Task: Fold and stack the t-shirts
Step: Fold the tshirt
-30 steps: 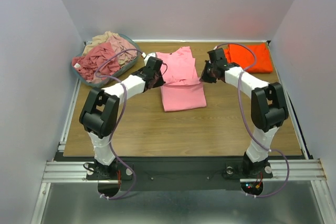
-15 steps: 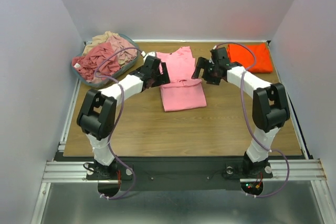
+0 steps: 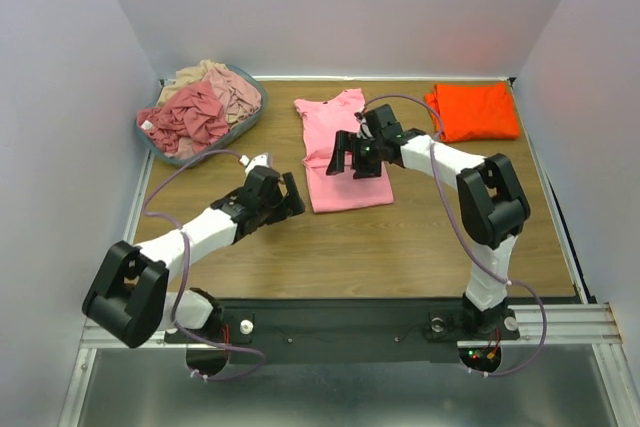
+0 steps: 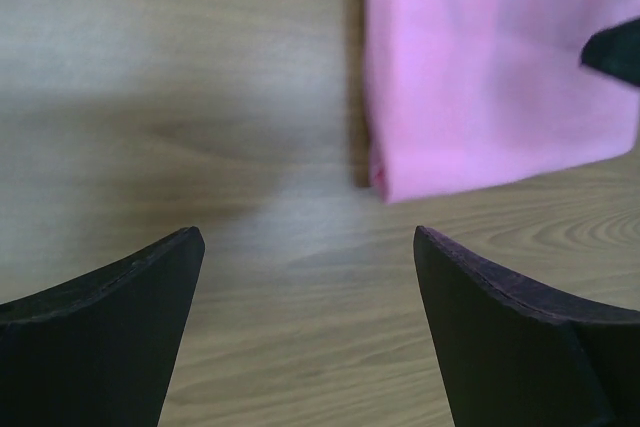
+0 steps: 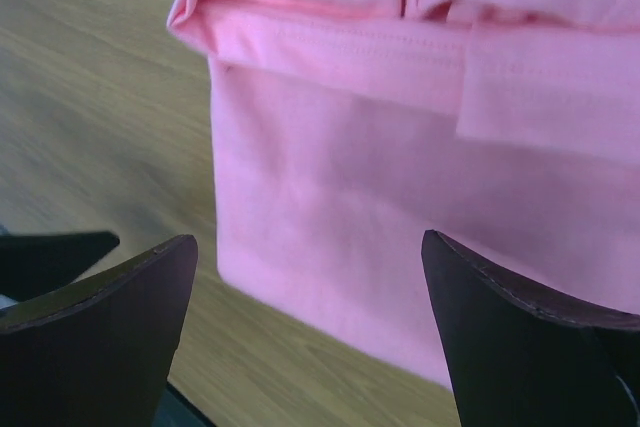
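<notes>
Pink t-shirt (image 3: 350, 187) one, orange t-shirt (image 3: 478, 110) one, basket (image 3: 172, 155) one

text: none readable | brands/numbers/signs: none readable | labels: one small white tag (image 3: 146, 125) on the dusty rose shirt (image 3: 190, 112) in the basket (image 3: 185, 155) (too small to make out any print)

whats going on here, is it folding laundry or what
Yes, two robot arms are folding t-shirts. A pink t-shirt lies partly folded mid-table. The right gripper hovers open above it; the left gripper is open over the bare table beside the shirt's near left corner. Neither holds anything. An orange t-shirt lies folded at the far right, and crumpled shirts wait in the basket at the far left.
</notes>
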Controlling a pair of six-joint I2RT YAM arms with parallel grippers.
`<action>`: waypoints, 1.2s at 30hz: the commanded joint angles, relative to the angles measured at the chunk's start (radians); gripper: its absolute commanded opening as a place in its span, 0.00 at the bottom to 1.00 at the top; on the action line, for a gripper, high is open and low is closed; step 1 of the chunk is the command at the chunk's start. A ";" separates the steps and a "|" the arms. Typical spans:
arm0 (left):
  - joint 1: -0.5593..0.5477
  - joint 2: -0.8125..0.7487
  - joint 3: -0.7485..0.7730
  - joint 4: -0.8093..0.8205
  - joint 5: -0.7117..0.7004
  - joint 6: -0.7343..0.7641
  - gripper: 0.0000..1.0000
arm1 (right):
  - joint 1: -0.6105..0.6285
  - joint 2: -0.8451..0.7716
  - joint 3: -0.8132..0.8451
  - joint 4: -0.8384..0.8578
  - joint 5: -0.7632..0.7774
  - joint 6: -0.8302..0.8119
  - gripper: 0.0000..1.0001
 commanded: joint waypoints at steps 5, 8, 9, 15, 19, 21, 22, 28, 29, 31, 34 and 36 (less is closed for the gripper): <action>0.001 -0.193 -0.136 -0.051 -0.041 -0.078 0.98 | -0.010 0.146 0.186 0.051 0.051 -0.023 1.00; 0.001 -0.226 -0.147 -0.077 -0.076 -0.080 0.98 | -0.008 0.190 0.249 0.049 0.088 -0.037 1.00; 0.001 -0.230 -0.144 -0.103 -0.084 -0.081 0.98 | -0.010 0.200 0.268 0.051 0.124 -0.044 1.00; 0.001 -0.252 -0.144 -0.120 -0.082 -0.084 0.98 | -0.013 0.338 0.511 0.051 0.356 -0.107 1.00; 0.001 -0.263 -0.140 -0.120 -0.079 -0.086 0.98 | -0.013 0.404 0.642 0.051 0.474 -0.182 1.00; 0.001 -0.266 -0.138 -0.110 -0.073 -0.086 0.98 | -0.015 0.392 0.660 0.049 0.481 -0.204 1.00; 0.001 -0.263 -0.138 -0.105 -0.073 -0.086 0.98 | -0.013 0.373 0.630 0.051 0.470 -0.204 1.00; 0.001 -0.194 -0.118 -0.012 -0.018 -0.074 0.98 | -0.013 0.131 0.382 0.051 0.465 -0.184 1.00; 0.001 -0.160 -0.114 0.005 -0.009 -0.072 0.99 | -0.013 0.097 0.328 0.052 0.481 -0.170 1.00; 0.001 -0.094 -0.092 0.066 0.028 -0.061 0.98 | -0.021 0.013 0.173 0.060 0.553 -0.088 1.00; -0.002 -0.020 -0.046 0.126 0.065 -0.046 0.98 | -0.067 -0.088 -0.025 0.061 0.524 0.010 1.00; -0.005 0.049 -0.008 0.149 0.103 -0.044 0.98 | -0.102 -0.136 -0.121 0.070 0.460 0.041 1.00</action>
